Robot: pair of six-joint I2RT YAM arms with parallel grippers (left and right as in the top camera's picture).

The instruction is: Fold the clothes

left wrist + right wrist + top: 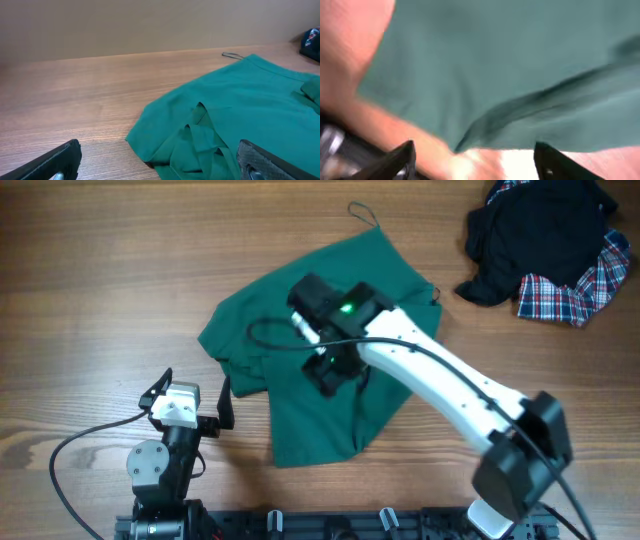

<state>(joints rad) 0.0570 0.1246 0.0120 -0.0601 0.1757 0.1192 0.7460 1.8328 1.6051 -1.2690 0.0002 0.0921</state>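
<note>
The dark green garment (330, 370) lies crumpled in the middle of the table, with a thin drawstring cord (362, 215) trailing off its far edge. It also shows in the left wrist view (240, 115) and, blurred, in the right wrist view (510, 65). My right gripper (330, 370) hovers over the garment's middle, jaws open (475, 160), holding nothing. My left gripper (196, 385) sits near the table's front left, open and empty (160, 167), just left of the garment's near folds.
A heap of black cloth (545, 230) and red-blue-white plaid cloth (570, 285) lies at the back right corner. Bare wooden table (100, 280) spreads to the left and back. The left arm's cable (70, 455) loops at the front left.
</note>
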